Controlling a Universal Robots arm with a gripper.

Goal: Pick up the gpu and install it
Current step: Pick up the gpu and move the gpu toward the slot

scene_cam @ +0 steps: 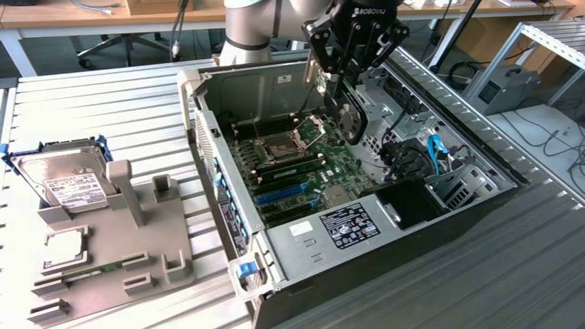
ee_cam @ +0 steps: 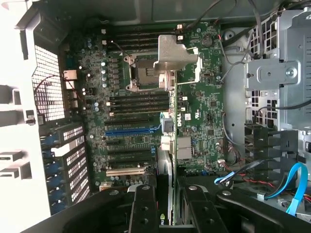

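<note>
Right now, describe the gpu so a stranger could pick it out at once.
Find the open computer case in the middle of the exterior view. Above its green motherboard, the black gripper is shut on the gpu. It alone hangs on edge, showing a round black fan shroud, unlike the silver hard drive resting at the exterior view's left.

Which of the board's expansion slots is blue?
The long blue slot near the memory slots; the rest are black, apart from one tan slot.

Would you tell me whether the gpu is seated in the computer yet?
Not seated: the gripper holds the gpu on edge above the motherboard.
</note>
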